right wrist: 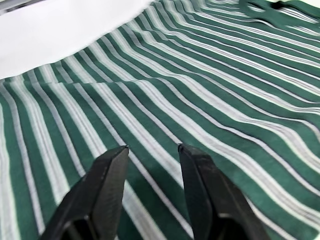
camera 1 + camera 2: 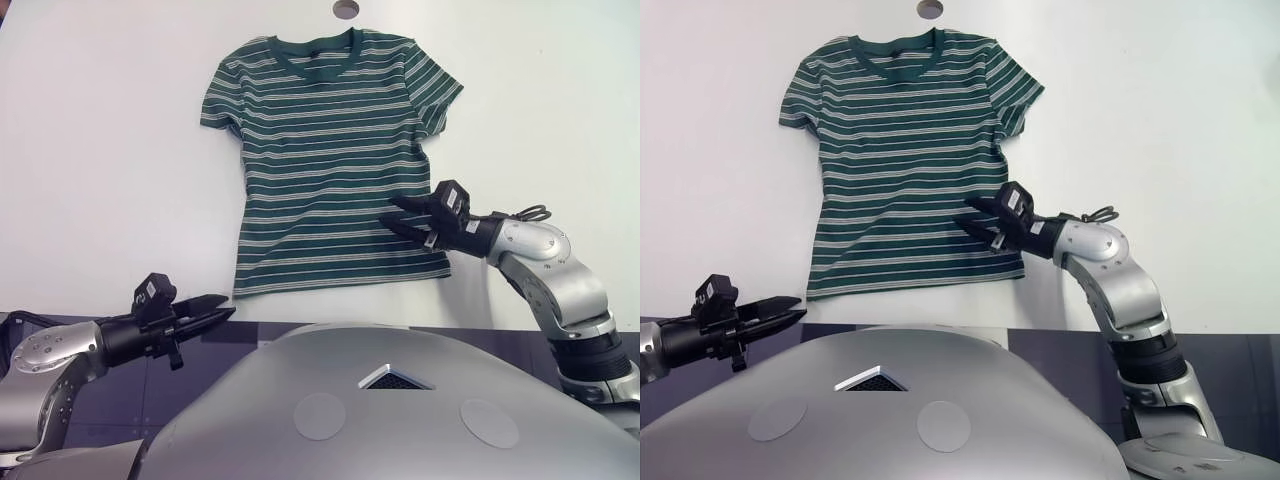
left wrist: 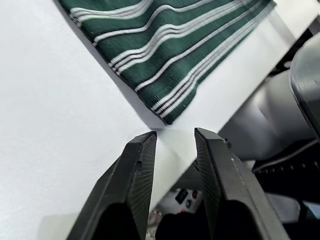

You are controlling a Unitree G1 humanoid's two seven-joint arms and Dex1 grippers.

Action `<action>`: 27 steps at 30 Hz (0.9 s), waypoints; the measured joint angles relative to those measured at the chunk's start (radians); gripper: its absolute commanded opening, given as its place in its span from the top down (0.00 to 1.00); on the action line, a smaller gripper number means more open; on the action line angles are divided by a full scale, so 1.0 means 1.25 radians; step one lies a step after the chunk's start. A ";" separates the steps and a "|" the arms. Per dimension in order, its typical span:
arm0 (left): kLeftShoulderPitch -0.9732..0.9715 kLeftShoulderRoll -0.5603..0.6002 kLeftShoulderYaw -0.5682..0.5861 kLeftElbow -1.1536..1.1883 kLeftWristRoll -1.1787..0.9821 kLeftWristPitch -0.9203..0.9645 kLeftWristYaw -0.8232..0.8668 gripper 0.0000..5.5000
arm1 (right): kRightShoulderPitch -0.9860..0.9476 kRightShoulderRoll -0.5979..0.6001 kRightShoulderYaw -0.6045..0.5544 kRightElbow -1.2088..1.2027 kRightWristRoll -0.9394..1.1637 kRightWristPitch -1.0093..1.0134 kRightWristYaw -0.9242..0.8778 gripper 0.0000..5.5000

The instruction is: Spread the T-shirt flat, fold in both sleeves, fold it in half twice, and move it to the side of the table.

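Note:
A dark green T-shirt (image 2: 325,150) with white stripes lies spread flat on the white table (image 2: 100,150), collar at the far side, both sleeves out. My right gripper (image 2: 392,215) hovers open over the shirt's lower right part, near the right side seam; its fingers (image 1: 112,185) frame striped cloth (image 1: 200,90) with nothing between them. My left gripper (image 2: 222,311) is open at the table's near edge, just short of the shirt's lower left hem corner (image 3: 167,112), and holds nothing.
A small grey round disc (image 2: 346,9) sits at the table's far edge behind the collar. Bare white table lies to the left and to the right (image 2: 560,120) of the shirt. The near table edge (image 2: 120,315) runs just below the hem.

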 measured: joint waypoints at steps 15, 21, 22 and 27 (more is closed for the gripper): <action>-0.965 -0.435 0.073 0.630 -0.202 0.278 0.730 0.60 | -0.285 0.146 -0.158 0.335 0.038 -0.055 -0.075 0.66; -0.869 -0.451 0.143 0.477 -0.253 0.334 0.791 0.60 | -0.288 0.158 -0.149 0.342 0.034 -0.061 -0.063 0.66; -0.852 -0.449 0.145 0.449 -0.252 0.335 0.794 0.60 | -0.289 0.158 -0.149 0.343 0.034 -0.061 -0.061 0.66; -0.754 -0.433 0.158 0.296 -0.265 0.374 0.821 0.60 | -0.280 0.158 -0.149 0.344 0.034 -0.063 -0.058 0.66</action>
